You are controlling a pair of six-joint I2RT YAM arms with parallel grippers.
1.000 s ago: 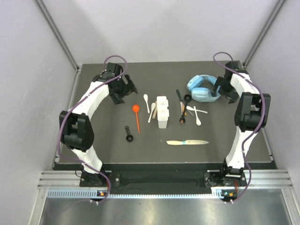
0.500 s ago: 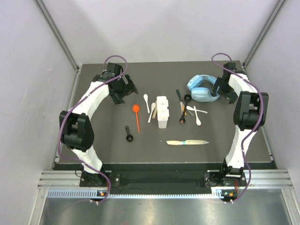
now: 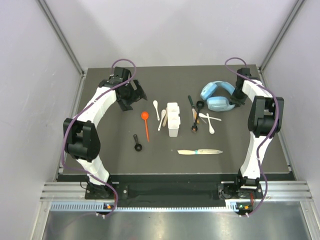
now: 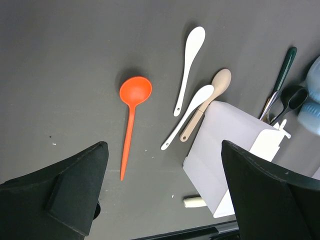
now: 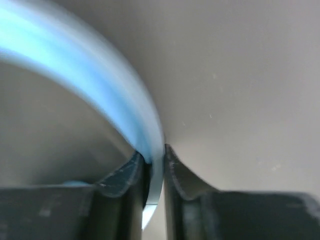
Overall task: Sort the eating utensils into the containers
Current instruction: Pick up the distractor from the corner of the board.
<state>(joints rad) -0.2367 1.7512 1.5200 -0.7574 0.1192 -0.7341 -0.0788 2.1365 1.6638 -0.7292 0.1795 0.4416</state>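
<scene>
We pinch the headphones (image 3: 216, 102) band in our right hand (image 5: 155, 161) near the worktop's (image 3: 110, 160) far-right corner.
Left hand (image 4: 162, 187) gapes empty; utensils (image 3: 145, 120) flank the central caddy (image 3: 173, 120); right-wrist view blurred.

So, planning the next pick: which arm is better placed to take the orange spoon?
Left. The left gripper hangs open close by the orange spoon; the right gripper is shut on the headphones, on the other side of the caddy.

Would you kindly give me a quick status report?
Left gripper open. Right gripper shut on headphones. Orange spoon, knife lie outside caddy.
</scene>
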